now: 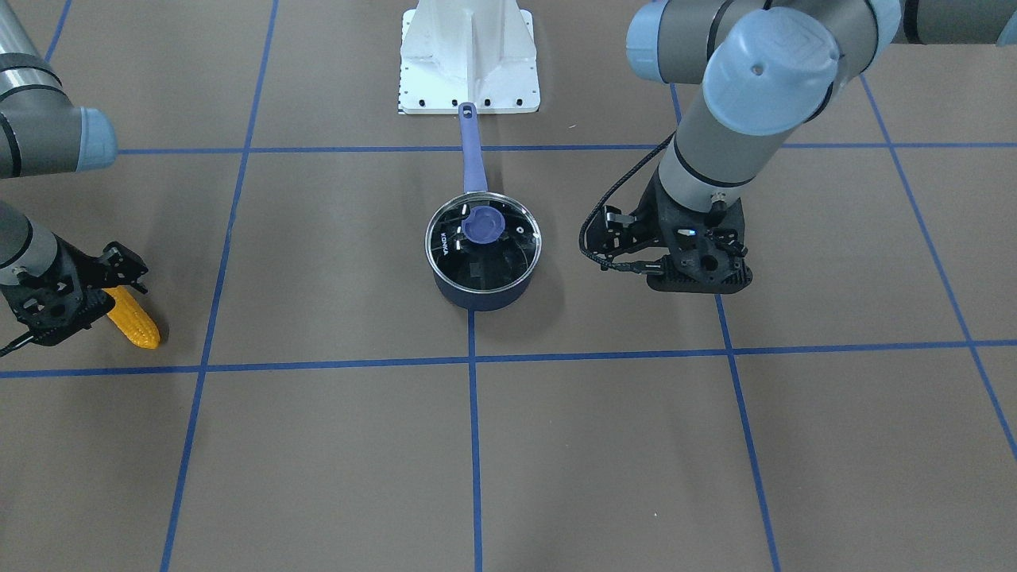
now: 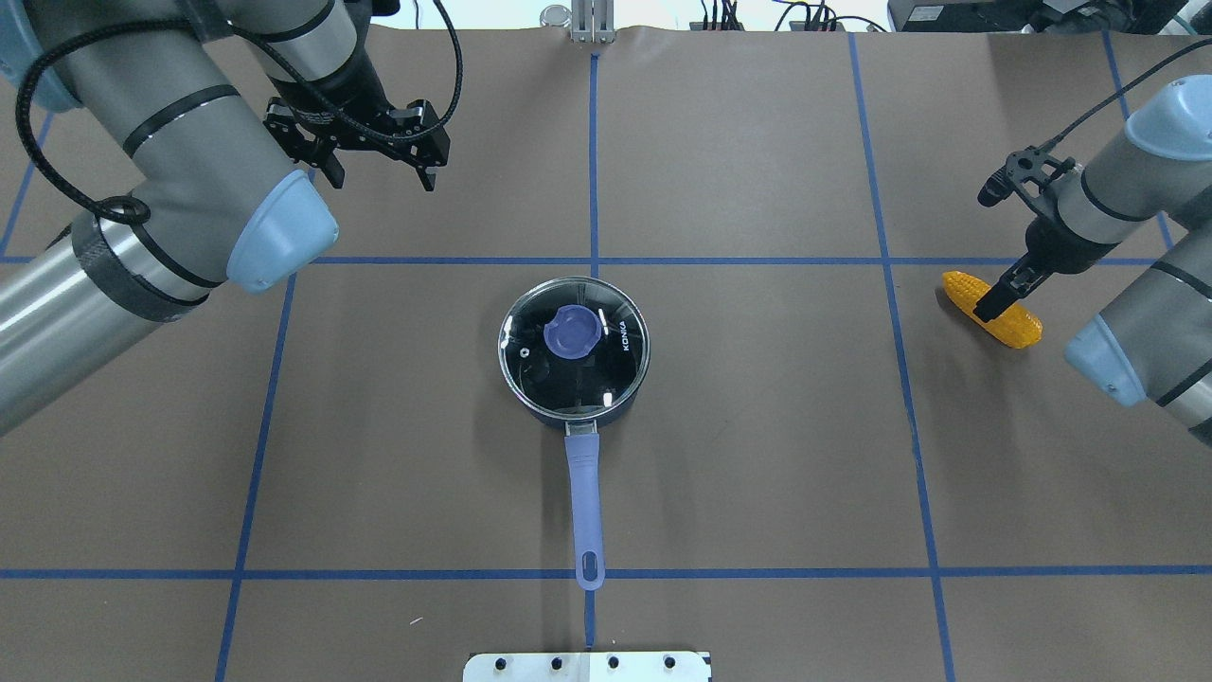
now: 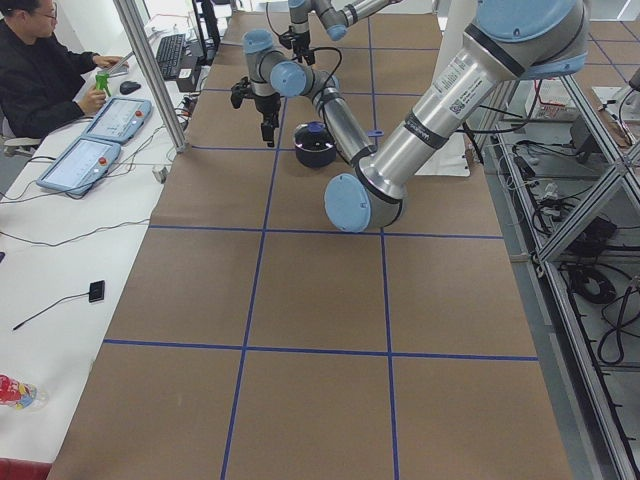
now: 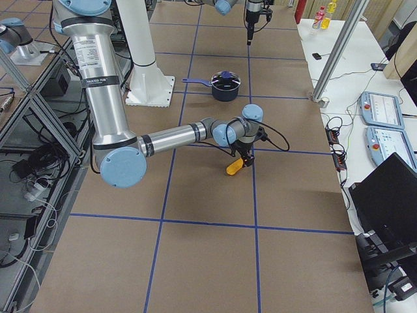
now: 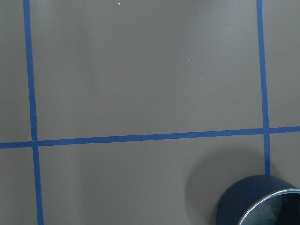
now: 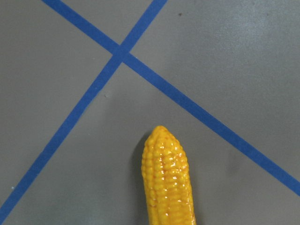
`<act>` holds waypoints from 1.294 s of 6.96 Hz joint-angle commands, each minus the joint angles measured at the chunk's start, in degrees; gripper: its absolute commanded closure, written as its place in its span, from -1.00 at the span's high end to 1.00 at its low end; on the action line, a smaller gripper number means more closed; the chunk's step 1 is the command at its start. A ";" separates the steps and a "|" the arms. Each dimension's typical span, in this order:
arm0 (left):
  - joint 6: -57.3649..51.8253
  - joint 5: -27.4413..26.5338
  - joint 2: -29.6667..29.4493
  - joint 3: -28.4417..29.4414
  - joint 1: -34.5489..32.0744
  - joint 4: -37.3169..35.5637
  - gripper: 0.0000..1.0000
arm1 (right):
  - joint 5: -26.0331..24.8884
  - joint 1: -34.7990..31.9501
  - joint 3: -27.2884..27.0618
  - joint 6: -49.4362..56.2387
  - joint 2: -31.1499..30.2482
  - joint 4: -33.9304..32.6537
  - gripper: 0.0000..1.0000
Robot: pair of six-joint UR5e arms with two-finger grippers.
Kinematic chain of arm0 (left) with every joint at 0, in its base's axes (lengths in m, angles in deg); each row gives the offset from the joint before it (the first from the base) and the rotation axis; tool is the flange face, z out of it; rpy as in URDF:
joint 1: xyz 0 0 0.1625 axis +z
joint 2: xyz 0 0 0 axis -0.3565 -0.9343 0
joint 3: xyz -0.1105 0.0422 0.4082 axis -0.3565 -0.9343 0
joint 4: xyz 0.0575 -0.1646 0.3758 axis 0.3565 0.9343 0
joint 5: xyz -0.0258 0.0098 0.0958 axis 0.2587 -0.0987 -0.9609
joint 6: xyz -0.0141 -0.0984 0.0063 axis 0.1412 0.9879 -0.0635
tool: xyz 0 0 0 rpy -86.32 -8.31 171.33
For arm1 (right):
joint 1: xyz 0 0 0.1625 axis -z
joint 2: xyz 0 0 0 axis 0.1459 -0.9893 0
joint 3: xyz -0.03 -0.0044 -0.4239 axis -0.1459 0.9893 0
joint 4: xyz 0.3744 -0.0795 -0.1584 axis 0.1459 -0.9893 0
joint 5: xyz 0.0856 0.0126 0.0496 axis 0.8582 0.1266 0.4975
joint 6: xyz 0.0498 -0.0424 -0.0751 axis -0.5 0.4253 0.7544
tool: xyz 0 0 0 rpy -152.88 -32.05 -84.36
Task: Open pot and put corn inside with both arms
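Observation:
The dark navy pot [image 2: 574, 349] stands mid-table with its glass lid and blue knob [image 2: 572, 333] on. Its lavender handle [image 2: 584, 502] points toward the robot's base. The pot also shows in the front view [image 1: 482, 253]. The orange-yellow corn [image 2: 992, 309] lies on the table at the robot's right. My right gripper [image 2: 991, 305] is just above the corn, its jaws still wide open. The corn's tip fills the lower part of the right wrist view [image 6: 167, 178]. My left gripper [image 2: 377, 176] hangs open and empty beyond the pot, to its left.
The white robot base plate [image 1: 469, 59] sits just past the end of the pot's handle. Blue tape lines [image 2: 593, 260] grid the brown table. An operator [image 3: 40, 75] sits at a side desk with control tablets.

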 commanded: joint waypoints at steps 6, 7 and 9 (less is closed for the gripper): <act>0.02 -0.20 0.07 0.09 0.97 -0.04 1.00 | -2.32 1.93 2.15 0.38 0.24 0.02 0.61; 0.02 -0.20 0.07 0.09 0.97 -0.04 1.00 | -2.49 2.19 2.24 0.47 0.24 -0.06 0.59; 0.02 -0.20 0.16 0.00 0.97 -0.04 1.00 | -2.41 2.19 2.24 0.91 -0.11 -0.06 0.27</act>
